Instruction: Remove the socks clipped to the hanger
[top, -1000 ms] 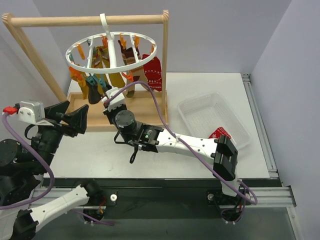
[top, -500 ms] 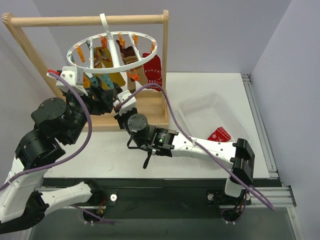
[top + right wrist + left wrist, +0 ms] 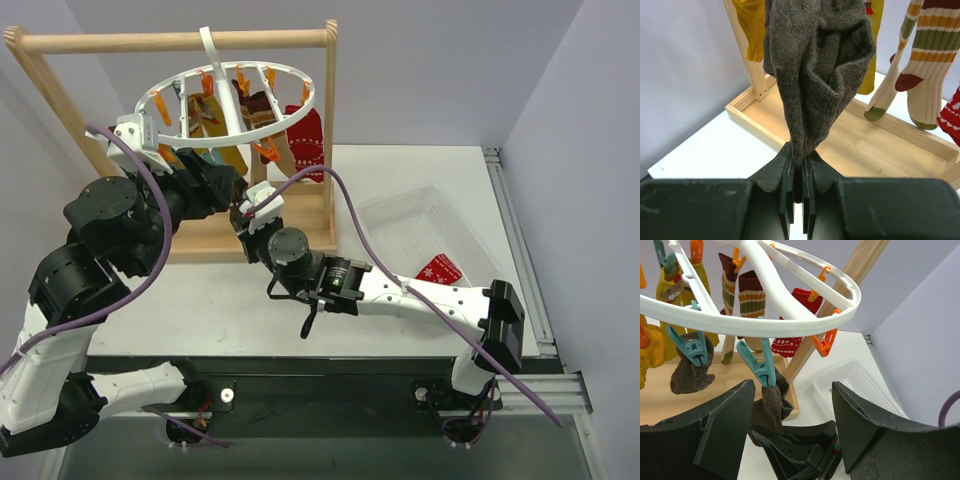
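I have the right gripper (image 3: 796, 192) clamped on the tip of the brown sock (image 3: 815, 75), which hangs vertically above it from a teal clip (image 3: 759, 367) on the hanger (image 3: 790, 327). The left gripper (image 3: 792, 387) stands apart, straddling the sock. The wooden rack base (image 3: 880, 145) lies just beyond.

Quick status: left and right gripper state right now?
Left gripper: open, holding nothing.
Right gripper: shut on the lower tip of the brown sock, which hangs from a teal clip.
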### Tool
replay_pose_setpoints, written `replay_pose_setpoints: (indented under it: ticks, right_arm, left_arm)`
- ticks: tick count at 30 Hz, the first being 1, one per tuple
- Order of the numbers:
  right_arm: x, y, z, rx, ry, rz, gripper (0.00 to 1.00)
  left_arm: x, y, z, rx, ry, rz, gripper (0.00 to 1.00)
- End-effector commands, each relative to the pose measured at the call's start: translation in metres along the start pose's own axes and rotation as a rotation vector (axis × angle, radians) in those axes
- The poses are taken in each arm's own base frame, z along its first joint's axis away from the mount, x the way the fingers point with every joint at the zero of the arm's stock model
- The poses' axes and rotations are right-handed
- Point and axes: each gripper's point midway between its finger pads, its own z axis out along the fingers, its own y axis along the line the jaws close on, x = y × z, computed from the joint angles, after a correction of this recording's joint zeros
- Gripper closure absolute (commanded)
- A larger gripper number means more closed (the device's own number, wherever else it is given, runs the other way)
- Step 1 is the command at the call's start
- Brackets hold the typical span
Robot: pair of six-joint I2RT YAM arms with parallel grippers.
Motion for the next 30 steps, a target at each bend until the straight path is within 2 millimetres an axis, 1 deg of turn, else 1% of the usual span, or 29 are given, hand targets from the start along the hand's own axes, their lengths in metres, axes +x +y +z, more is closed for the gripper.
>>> replay_pose_setpoints:
  ticks: [1, 3, 4, 5, 8, 9, 10, 14, 17, 21, 25, 30]
  right_arm:
    - [-0.031, -0.003, -0.013, -0.036, -0.051, 0.069, 1.0]
    - [-0.034, -0.003, -0.017, -0.048, -0.05, 0.087, 1.0]
    - [-0.035, -0.002, -0.019, -0.056, -0.051, 0.092, 1.0]
    - [-0.036, -0.002, -0.02, -0.059, -0.048, 0.101, 1.0]
    - [-0.038, -0.004, -0.028, -0.079, -0.043, 0.121, 1.0]
    - [-0.043, -0.005, -0.031, -0.085, -0.048, 0.137, 1.0]
    - [-0.042, -0.006, -0.033, -0.088, -0.045, 0.14, 1.0]
    - [-0.048, -0.001, -0.042, -0.139, -0.043, 0.156, 1.0]
    - [-0.05, 0.002, -0.044, -0.159, -0.036, 0.157, 1.0]
    - [-0.045, 0.006, -0.043, -0.174, -0.012, 0.149, 1.0]
    - [-0.043, 0.009, -0.045, -0.189, -0.006, 0.16, 1.0]
    - [-0.043, 0.009, -0.048, -0.198, -0.011, 0.172, 1.0]
  left_arm:
    - [-0.009, -0.004, -0.001, 0.021, -0.015, -0.067, 0.27]
    - [-0.007, -0.005, 0.002, 0.026, -0.006, -0.081, 0.27]
    - [-0.006, -0.003, 0.005, 0.027, -0.003, -0.086, 0.27]
    - [-0.001, -0.001, 0.008, 0.025, 0.011, -0.085, 0.27]
    - [0.0, 0.007, 0.013, 0.022, 0.007, -0.106, 0.26]
    - [0.004, 0.008, 0.017, 0.02, 0.011, -0.111, 0.26]
    - [0.004, 0.01, 0.018, 0.017, 0.009, -0.113, 0.26]
    - [0.009, 0.01, 0.029, 0.009, 0.011, -0.132, 0.26]
    - [0.006, 0.006, 0.034, 0.034, 0.002, -0.165, 0.26]
    - [0.0, 0.0, 0.035, 0.06, -0.025, -0.174, 0.26]
    - [0.0, 0.004, 0.039, 0.045, -0.04, -0.167, 0.26]
    - [0.008, 0.008, 0.046, 0.038, -0.036, -0.159, 0.27]
